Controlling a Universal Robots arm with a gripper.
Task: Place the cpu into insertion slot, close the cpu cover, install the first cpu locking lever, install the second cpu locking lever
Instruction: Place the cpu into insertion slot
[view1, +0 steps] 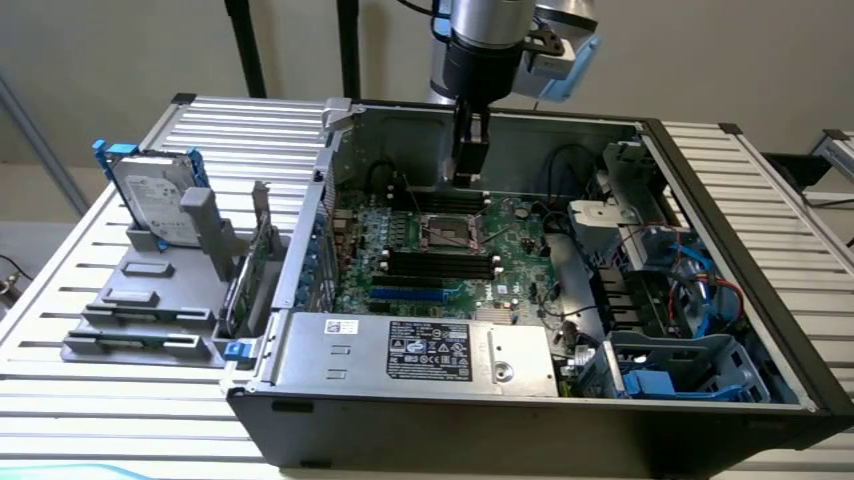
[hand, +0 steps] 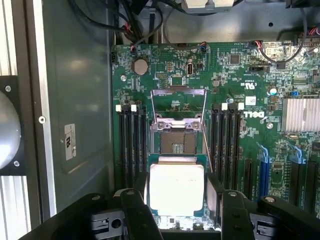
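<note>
You see the gripper (view1: 466, 172) clamping the flat, pale square cpu (hand: 176, 186) near the dark slot (hand: 177, 142); the metal-frame cover (hand: 179, 101) is up.

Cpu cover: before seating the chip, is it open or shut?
Open: the cpu cover is flipped back, leaving the insertion slot bare.

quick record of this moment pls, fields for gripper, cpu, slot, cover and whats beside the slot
gripper: shut on the cpu, over the open computer case
cpu: flat, pale metal face toward the wrist camera, not yet in the insertion slot
insertion slot: empty, dark contact area exposed
cpu cover: open, off the slot
beside the slot: long black memory slots on both sides
</note>
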